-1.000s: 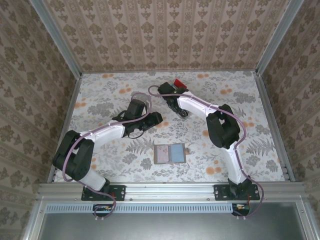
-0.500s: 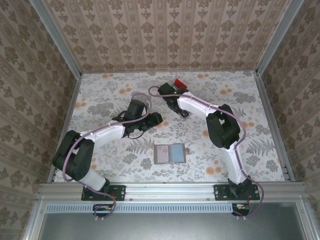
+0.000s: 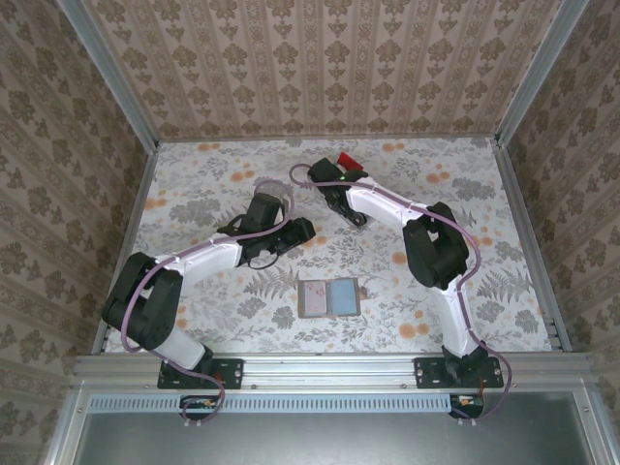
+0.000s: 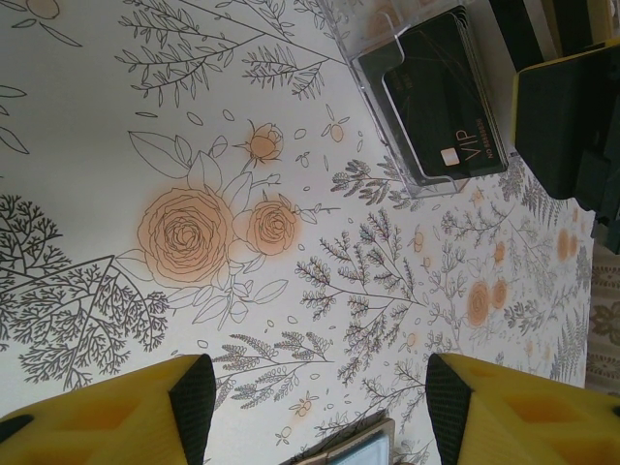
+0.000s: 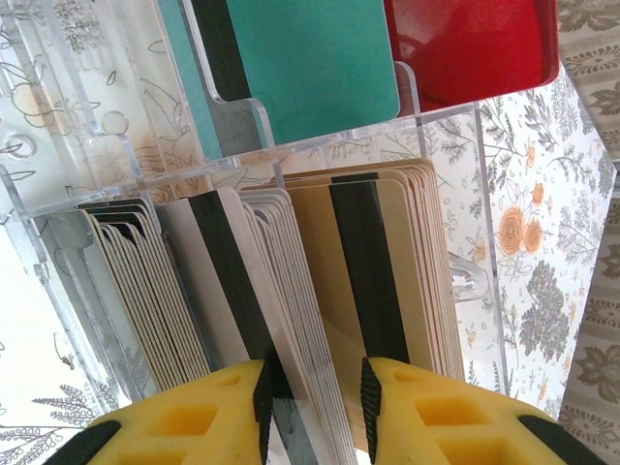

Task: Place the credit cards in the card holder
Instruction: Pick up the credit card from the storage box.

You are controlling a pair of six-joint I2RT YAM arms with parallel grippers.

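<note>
**Right fingers down over the white cards, holder laid open to receive**

The right fingers [image 5: 366, 407] stand low in the clear rack [image 5: 97, 107], part open over the white cards [image 5: 387, 252]. They do not pinch a card yet. The cards stand on edge in their slots, so coming in from above is the only way to single one out. A teal card [image 5: 310, 58] and a red card [image 5: 475, 39] sit in the compartments behind.

The card holder [image 3: 312, 298] lies unfolded flat on the counter [image 3: 194, 184], low in the centre of the top view and well apart from the rack. A light blue card [image 3: 342, 296] lies on its right panel, so some of the job looks done.

The left fingers [image 4: 199, 397] are spread wide with nothing between them, hovering over bare counter between rack and holder. From there they are probably placed to steady the holder. A dark card [image 4: 441, 97] shows in the rack at the upper right of the left wrist view
</note>
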